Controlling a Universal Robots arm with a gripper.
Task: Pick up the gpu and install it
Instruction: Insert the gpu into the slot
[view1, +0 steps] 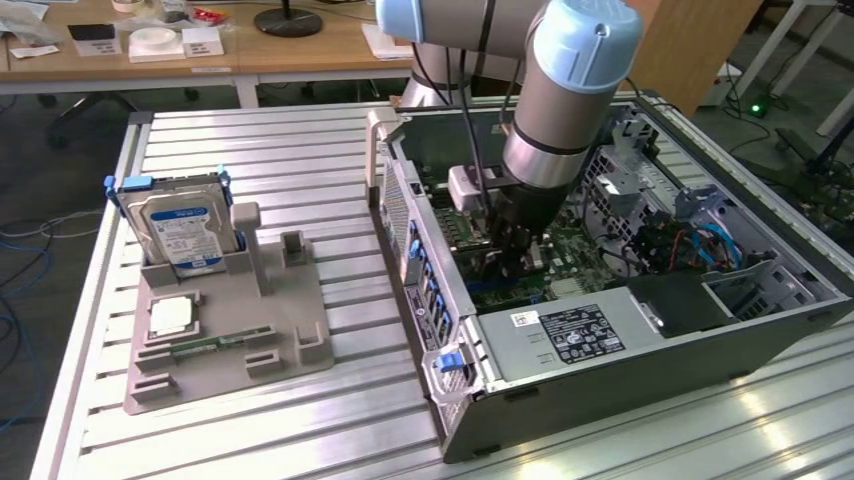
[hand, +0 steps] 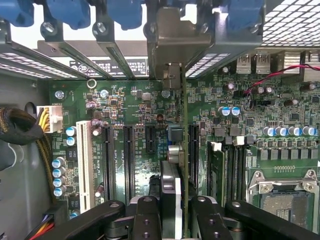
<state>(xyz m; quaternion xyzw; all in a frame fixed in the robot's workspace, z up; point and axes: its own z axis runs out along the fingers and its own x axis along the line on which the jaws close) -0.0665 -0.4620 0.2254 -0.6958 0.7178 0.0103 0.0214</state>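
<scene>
Gripper (hand: 171, 212) clamps the gpu (hand: 172, 185) edge-on over the motherboard (hand: 130, 110) | pickup done | card above expansion slot (hand: 192, 150), not visibly seated.

Ribbed aluminium table (view1: 320, 150), slats running across the exterior view from left to right. Directly on it, toward the exterior view's left, a grey plastic fixture tray (view1: 267, 340); standing upright in the tray's far slot, a blue-labelled silver hard drive (view1: 180, 232); lying flat in a nearer recess, a small white-and-green part (view1: 174, 318), possibly a memory stick, too small to tell. Toward the exterior view's right, well apart from the tray, an open computer case (view1: 641, 360) lying on its side, motherboard (hand: 130, 120) facing up.
</scene>
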